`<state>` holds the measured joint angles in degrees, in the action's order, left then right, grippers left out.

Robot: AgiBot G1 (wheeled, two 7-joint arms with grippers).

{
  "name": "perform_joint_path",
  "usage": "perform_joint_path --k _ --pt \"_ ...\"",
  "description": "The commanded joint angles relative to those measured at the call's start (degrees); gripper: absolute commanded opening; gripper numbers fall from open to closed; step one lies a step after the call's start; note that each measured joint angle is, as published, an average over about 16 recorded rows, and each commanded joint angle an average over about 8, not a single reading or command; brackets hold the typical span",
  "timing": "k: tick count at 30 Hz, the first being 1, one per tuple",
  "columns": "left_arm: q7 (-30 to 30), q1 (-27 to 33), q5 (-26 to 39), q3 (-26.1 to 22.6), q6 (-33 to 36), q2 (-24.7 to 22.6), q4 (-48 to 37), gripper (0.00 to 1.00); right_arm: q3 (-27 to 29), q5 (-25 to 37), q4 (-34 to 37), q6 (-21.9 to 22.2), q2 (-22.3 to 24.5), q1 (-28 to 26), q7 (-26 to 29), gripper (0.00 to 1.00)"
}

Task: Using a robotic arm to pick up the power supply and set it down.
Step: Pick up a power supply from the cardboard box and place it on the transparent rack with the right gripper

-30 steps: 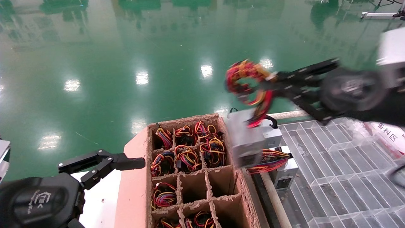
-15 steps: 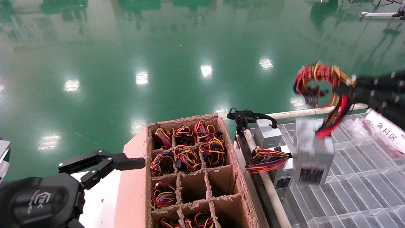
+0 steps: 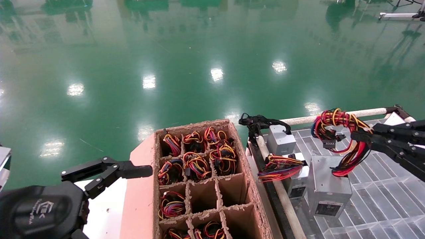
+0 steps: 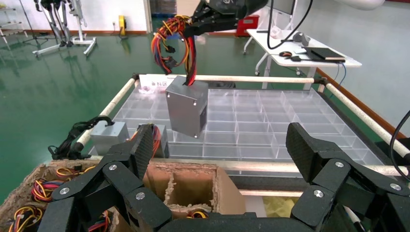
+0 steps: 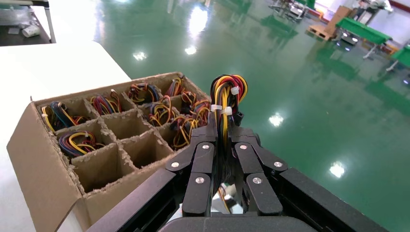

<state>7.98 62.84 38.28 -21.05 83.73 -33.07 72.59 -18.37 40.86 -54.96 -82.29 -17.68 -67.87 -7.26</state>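
Note:
The power supply (image 3: 328, 187), a silver-grey metal box, hangs low over the clear compartment tray (image 3: 382, 202) by its looped red, yellow and black wires (image 3: 335, 127). I cannot tell whether it touches the tray. My right gripper (image 3: 360, 136) reaches in from the right, shut on that wire bundle (image 5: 226, 94), which sticks out past its closed fingertips (image 5: 211, 126). The left wrist view shows the box (image 4: 187, 110) tilted beneath the right gripper (image 4: 203, 24). My left gripper (image 3: 109, 172) is parked at lower left, open and empty, with its pads (image 4: 143, 149) wide apart.
A cardboard divider carton (image 3: 247, 196) left of the tray holds several wire bundles and some empty cells. On the tray's near-left edge lie another power supply (image 3: 297, 182) with splayed wires and a small grey cube (image 3: 280, 139) with a black cable. A white rail (image 3: 332, 117) borders the tray.
The right arm carried the power supply from above the carton's edge rightward and lowered it over the tray. The left arm stayed still.

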Motion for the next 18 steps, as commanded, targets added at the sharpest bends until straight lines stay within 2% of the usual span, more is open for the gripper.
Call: perform_joint_path --k 1,9,18 --pt "0.0 0.0 0.0 0.0 0.0 0.0 0.0 1.0 0.1 -0.5 0.5 0.0 0.3 1.1 -0.5 0.0" --pt "0.0 0.0 0.0 0.0 0.0 0.0 0.0 1.0 -1.1 0.7 3.0 -0.7 -1.1 1.8 -0.9 0.0" --pt "0.0 0.0 0.0 0.0 0.0 0.0 0.0 1.0 -3.6 5.5 6.2 -0.8 -4.9 -1.4 -0.9 0.0"
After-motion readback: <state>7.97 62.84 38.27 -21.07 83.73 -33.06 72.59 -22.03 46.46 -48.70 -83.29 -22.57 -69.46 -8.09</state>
